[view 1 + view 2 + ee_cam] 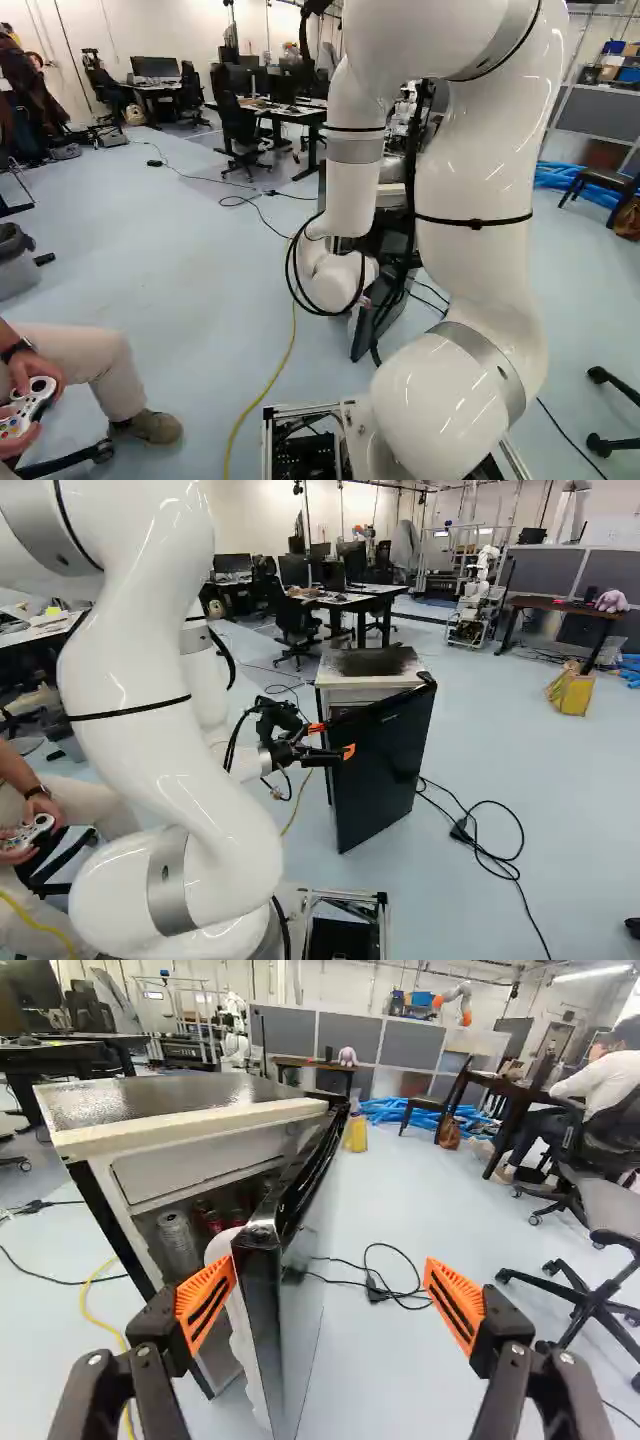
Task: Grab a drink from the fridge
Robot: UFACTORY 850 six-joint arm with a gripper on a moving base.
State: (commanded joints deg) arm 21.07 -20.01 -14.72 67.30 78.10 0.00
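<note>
Fingers [205,1305] stand spread wide and grasp nothing, one on each side of the free edge of the fridge door [385,760]. One pad is on the inner side, close beside the edge; whether it touches, I can't tell. The other stands well apart, out past the door's outer face. That placing looks meant for the door rather than a drink: with one finger inside the gap, a sideways sweep could push the door wider without any grip. The door is only ajar, so it probably needs to swing further before the arm [180,750] can reach in; if the inner finger slips out, the door might fall back.

Drinks sit inside the mini fridge [190,1100], behind the gap. Some look like red cans [212,1222], shadowed and partly hidden by the door; nearer the opening is a pale, greyish upright cylinder [178,1245], perhaps a can or a stack of them. Its kind is too unclear to name. The door is glossy black outside, with a white, wavy-edged lining.
</note>
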